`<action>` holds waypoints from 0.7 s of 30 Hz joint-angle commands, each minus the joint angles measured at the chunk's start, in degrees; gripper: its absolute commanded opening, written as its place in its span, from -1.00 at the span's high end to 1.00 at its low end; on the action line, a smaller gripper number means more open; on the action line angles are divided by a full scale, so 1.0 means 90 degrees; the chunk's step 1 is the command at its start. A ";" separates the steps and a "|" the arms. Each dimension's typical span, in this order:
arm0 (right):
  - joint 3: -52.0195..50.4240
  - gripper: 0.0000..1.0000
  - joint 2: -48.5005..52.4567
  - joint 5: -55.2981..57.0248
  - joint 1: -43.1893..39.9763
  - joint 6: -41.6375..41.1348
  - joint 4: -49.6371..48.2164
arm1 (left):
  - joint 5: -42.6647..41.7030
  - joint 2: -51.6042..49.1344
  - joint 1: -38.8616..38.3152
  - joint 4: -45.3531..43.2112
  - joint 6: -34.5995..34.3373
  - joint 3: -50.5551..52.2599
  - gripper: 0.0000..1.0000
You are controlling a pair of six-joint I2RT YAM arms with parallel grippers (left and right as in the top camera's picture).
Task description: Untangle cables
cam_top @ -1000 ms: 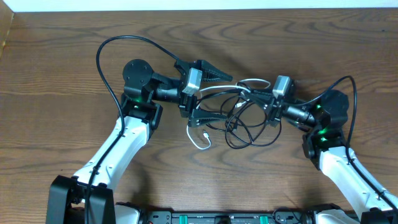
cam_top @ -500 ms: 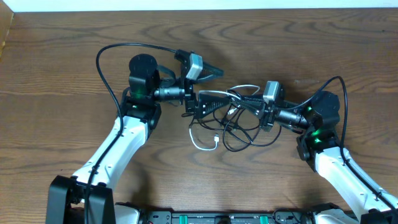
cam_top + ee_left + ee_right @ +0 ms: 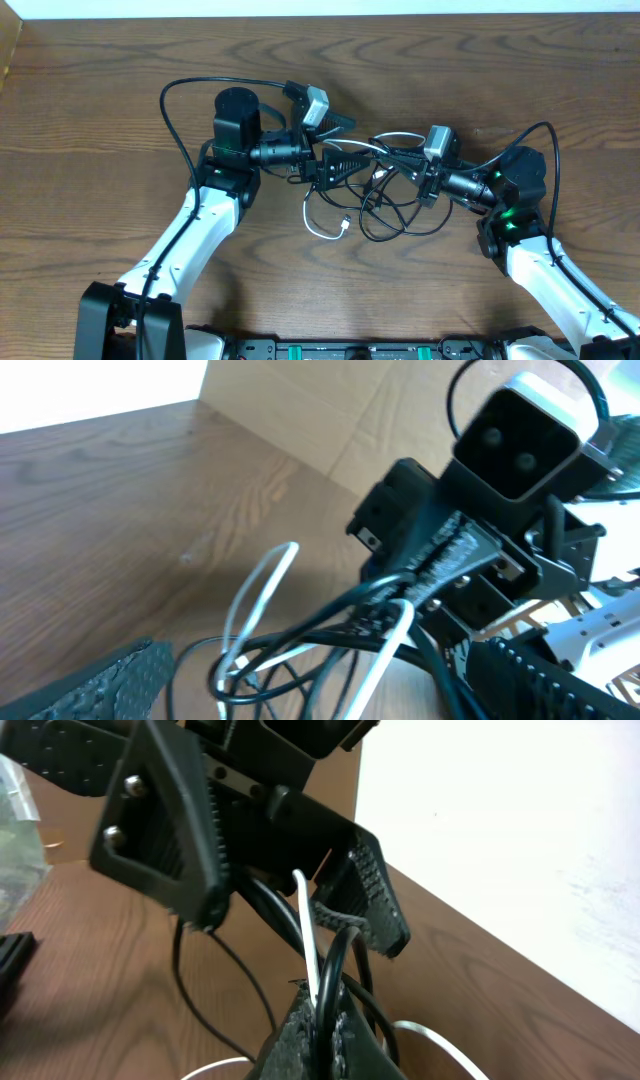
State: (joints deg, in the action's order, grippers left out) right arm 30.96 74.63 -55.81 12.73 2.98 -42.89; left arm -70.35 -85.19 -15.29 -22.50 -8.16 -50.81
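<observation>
Brown wood-grain counter [image 3: 90,110] fills the overhead view, with a pale strip along its far edge. Near the middle lies the bundle of cables [image 3: 385,195], thin black cords looping over one another. One white cable [image 3: 322,235] curls out at the lower left of the bundle, its plug end resting on the wood. The left end effector [image 3: 358,142] is released, its two ribbed fingers spread wide on either side of the upper left part of the bundle. In the left wrist view, black and white strands run across the gap between those fingers; whether they touch either one cannot be told. The right end effector [image 3: 400,162] is clenched on the cables from the right side. The right wrist view shows its fingers [image 3: 300,1040] pinched together on a white strand and a black loop that rise out of them. Both end effectors face each other, close together, over the tangle
</observation>
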 commanded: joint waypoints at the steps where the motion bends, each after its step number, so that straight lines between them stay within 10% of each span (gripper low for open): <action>1: 0.0024 0.98 -0.0010 0.0206 0.0036 0.0090 -0.0012 | -0.0401 0.0022 -0.0049 -0.0002 -0.0007 0.0022 -0.97; 5: 0.0024 0.98 -0.0010 0.0262 0.0036 0.0104 0.0000 | -0.0595 0.0022 -0.0049 -0.0002 -0.0007 0.0022 -0.96; 10: 0.0024 0.98 -0.0010 0.0262 0.0036 0.0107 0.0022 | -0.0593 0.0022 -0.0049 -0.0007 -0.0007 0.0022 0.04; 21: 0.0024 0.98 -0.0007 0.0260 0.0039 0.0107 0.0202 | -0.0590 0.0022 -0.0049 -0.0007 -0.0007 0.0022 0.85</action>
State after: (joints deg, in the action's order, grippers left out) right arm 30.96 74.63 -53.36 12.73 3.42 -41.58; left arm -75.09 -85.19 -15.55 -22.46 -8.73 -50.74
